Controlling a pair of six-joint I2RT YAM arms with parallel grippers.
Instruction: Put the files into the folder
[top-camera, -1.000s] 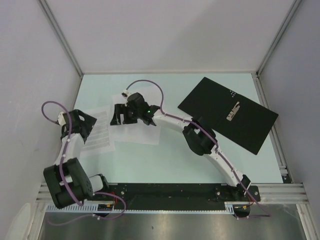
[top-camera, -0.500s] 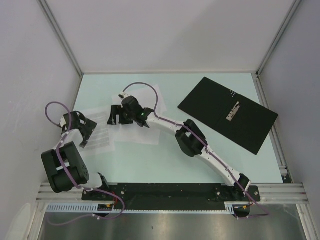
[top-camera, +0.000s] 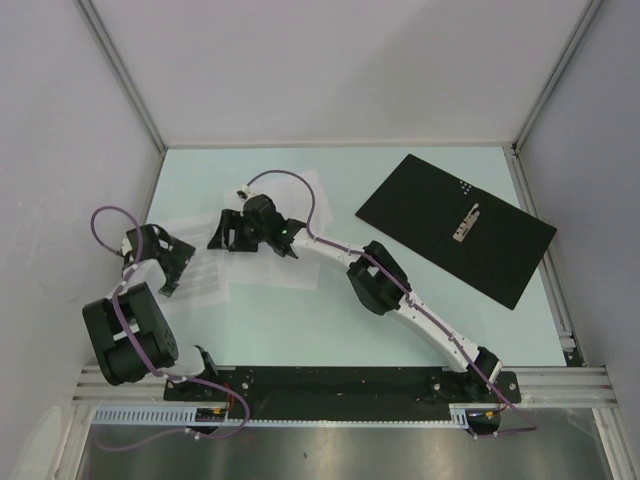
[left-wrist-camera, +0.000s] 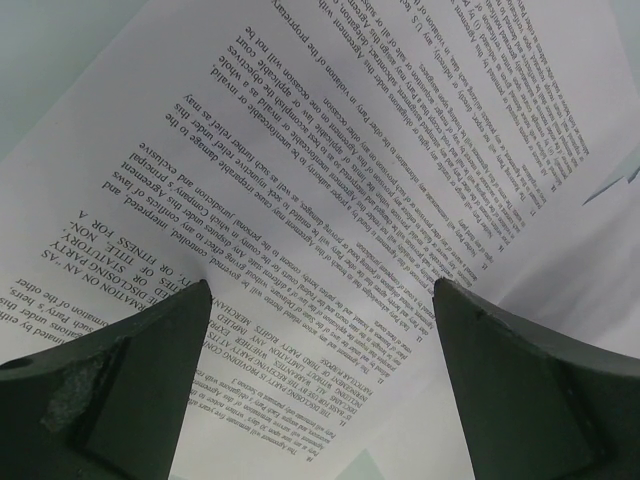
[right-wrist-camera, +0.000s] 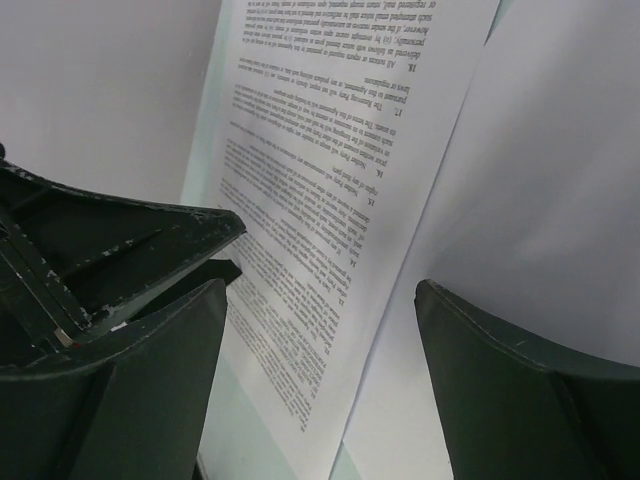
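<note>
Straddling the printed sheet (top-camera: 203, 272): left gripper (top-camera: 176, 268) at its 9 o'clock, right gripper (top-camera: 222, 233) at 1, both spread, empty; folder (top-camera: 455, 228) well apart at 3 o'clock.

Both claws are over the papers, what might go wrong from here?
The text sheet overlaps a blank sheet, so a pinch by the right claw may drag or crease both.
The left claw hangs open close by over the same pile; the two might bump.
The folder lies well to the right; a limp sheet could buckle on the way.
</note>
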